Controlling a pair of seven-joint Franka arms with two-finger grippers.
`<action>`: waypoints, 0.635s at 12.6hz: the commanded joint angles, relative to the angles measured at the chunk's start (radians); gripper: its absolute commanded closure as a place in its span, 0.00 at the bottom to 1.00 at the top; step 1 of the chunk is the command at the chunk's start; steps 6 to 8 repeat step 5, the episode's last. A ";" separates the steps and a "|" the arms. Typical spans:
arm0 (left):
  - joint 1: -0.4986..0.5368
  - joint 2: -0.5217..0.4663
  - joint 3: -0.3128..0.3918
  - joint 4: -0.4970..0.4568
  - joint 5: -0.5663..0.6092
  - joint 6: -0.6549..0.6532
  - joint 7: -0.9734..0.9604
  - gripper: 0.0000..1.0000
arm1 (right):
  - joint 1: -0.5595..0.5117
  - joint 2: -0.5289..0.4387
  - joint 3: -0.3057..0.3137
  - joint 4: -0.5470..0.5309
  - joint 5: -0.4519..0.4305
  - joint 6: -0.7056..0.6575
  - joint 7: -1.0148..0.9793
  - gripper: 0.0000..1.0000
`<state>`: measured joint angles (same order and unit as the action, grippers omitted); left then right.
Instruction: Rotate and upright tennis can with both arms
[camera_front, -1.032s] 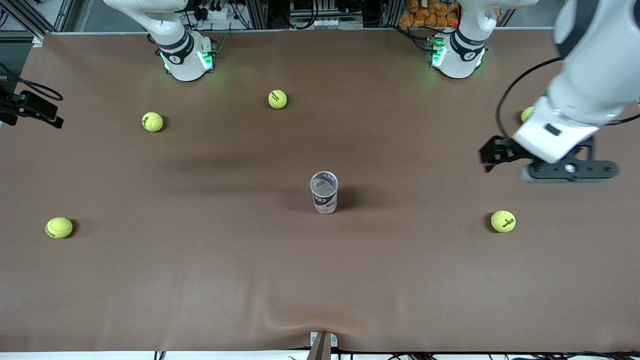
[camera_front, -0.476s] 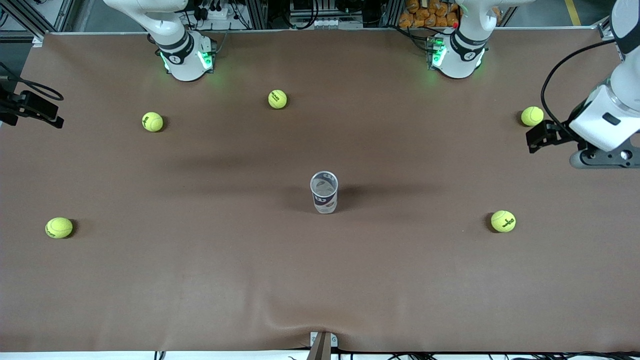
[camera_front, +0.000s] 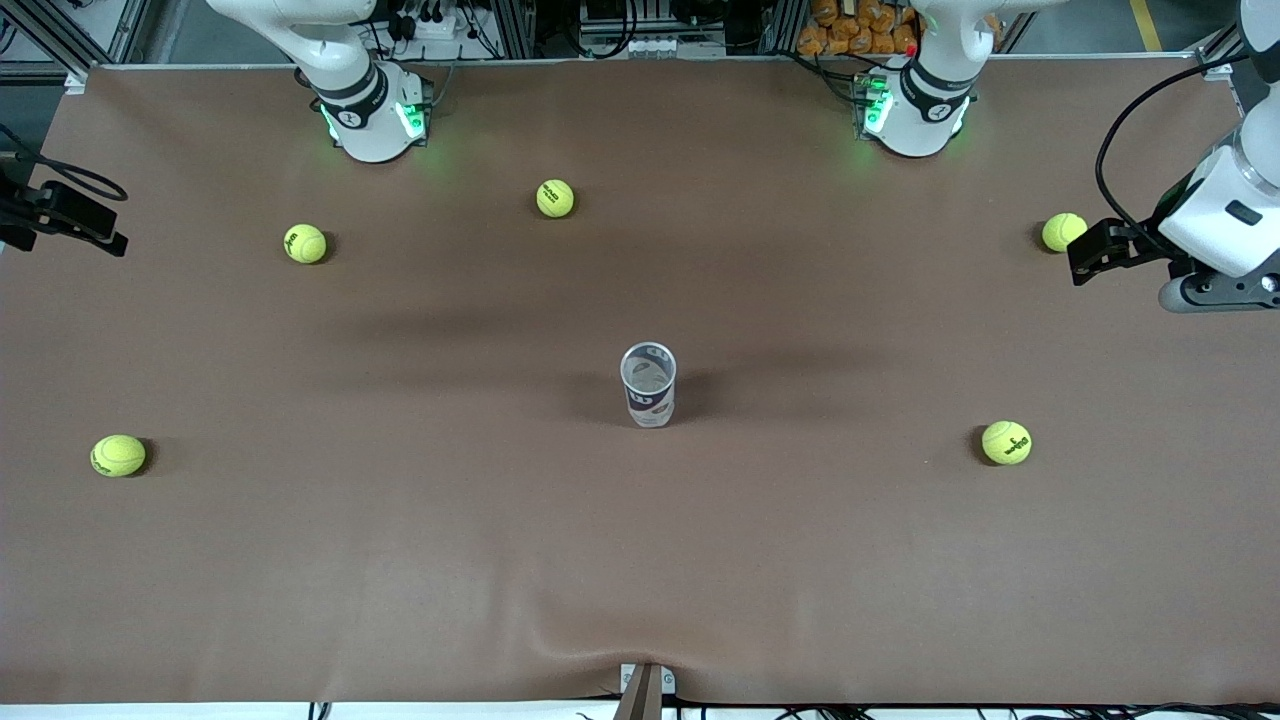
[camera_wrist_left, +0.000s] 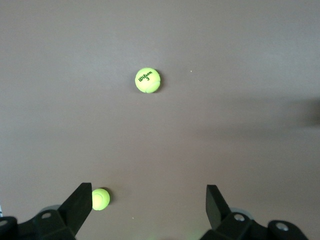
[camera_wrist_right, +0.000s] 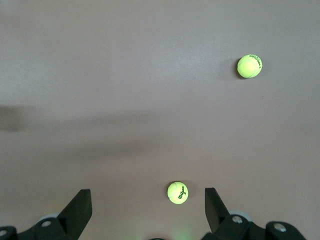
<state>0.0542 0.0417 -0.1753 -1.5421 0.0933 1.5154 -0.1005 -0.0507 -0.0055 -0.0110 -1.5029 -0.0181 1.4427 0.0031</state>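
Even, moderately bright overhead light falls on the matte brown tabletop (camera_front: 400, 560) without glare, while broad, soft-edged arm shadows cross its middle and the tennis can (camera_front: 648, 384) and each tennis ball (camera_front: 1006, 442) cast a short, diffuse shadow. Green glow from the lit arm bases (camera_front: 372, 118) tints the cloth around them. Both wrist views are paler and lower in contrast, with dim shadow bands and black claw fingers (camera_wrist_left: 77, 207) at the frame edge.
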 joint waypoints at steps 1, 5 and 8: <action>0.010 -0.045 -0.001 -0.015 -0.056 -0.041 0.013 0.00 | 0.026 0.002 -0.004 0.013 -0.002 -0.010 0.014 0.00; 0.032 -0.034 0.003 0.043 -0.060 -0.049 0.016 0.00 | 0.031 0.002 -0.006 0.013 -0.003 -0.008 0.017 0.00; 0.032 -0.034 0.003 0.043 -0.060 -0.049 0.016 0.00 | 0.031 0.002 -0.006 0.013 -0.003 -0.008 0.017 0.00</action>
